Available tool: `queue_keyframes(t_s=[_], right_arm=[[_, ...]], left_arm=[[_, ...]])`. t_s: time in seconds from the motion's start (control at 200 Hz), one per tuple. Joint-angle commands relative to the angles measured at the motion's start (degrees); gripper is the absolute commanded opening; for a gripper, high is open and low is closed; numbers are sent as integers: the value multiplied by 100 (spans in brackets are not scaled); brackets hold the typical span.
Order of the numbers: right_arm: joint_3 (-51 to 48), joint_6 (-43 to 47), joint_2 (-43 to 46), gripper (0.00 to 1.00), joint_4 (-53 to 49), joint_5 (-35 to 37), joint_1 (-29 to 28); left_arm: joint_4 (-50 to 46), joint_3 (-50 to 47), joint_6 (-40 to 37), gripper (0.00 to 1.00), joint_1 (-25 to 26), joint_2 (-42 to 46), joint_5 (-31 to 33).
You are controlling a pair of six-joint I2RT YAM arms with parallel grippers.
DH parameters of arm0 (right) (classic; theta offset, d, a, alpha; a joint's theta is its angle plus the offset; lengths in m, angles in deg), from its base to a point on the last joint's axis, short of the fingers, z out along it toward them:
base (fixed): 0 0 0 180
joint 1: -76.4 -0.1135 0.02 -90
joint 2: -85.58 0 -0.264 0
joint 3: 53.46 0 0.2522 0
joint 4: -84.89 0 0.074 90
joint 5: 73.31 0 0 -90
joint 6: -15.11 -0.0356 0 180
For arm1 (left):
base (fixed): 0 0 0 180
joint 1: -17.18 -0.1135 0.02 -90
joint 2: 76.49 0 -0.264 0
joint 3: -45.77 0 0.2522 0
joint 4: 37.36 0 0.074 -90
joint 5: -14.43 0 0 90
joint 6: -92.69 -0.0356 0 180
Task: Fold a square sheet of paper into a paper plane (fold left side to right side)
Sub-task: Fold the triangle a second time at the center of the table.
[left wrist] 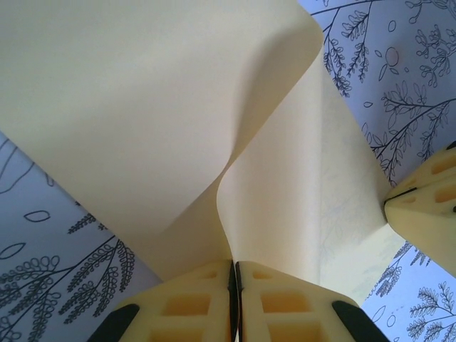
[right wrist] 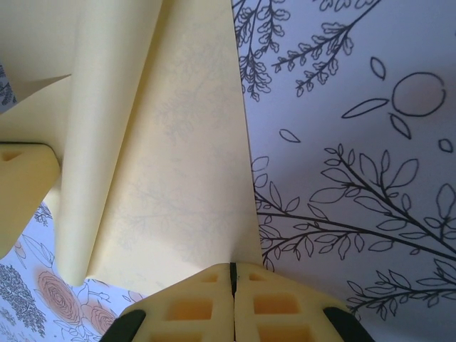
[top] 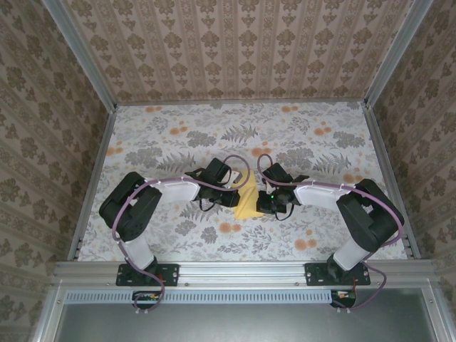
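The square sheet of paper [top: 248,204] is plain yellow and lies mid-table between both arms, partly lifted and bent. In the left wrist view the sheet [left wrist: 142,107] curls over in a big loop, and my left gripper [left wrist: 235,265] is slightly open at its lower fold. My left gripper [top: 233,187] sits at the sheet's left edge in the top view. My right gripper [right wrist: 233,268] is shut on the near corner of the sheet [right wrist: 185,178], whose left part rolls up. In the top view my right gripper [top: 266,199] is at the sheet's right edge.
A floral cloth [top: 178,142] covers the table. Aluminium rails [top: 92,178] and patterned walls close it in on three sides. The other arm's yellow fingertip [left wrist: 427,206] stands close at the right, and the left arm's fingertip [right wrist: 21,185] stands close at the left.
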Motion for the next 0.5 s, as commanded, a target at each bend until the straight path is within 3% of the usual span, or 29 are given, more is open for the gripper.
queue_keyframes(t_s=[0.0, 0.495], right_arm=[[-66, 119, -255, 7, -362, 115, -19], [-13, 153, -277, 7, -487, 167, -17]], left_arm=[[20, 204, -157, 11, -44, -12, -56], [-81, 331, -228, 12, -59, -206, -29]])
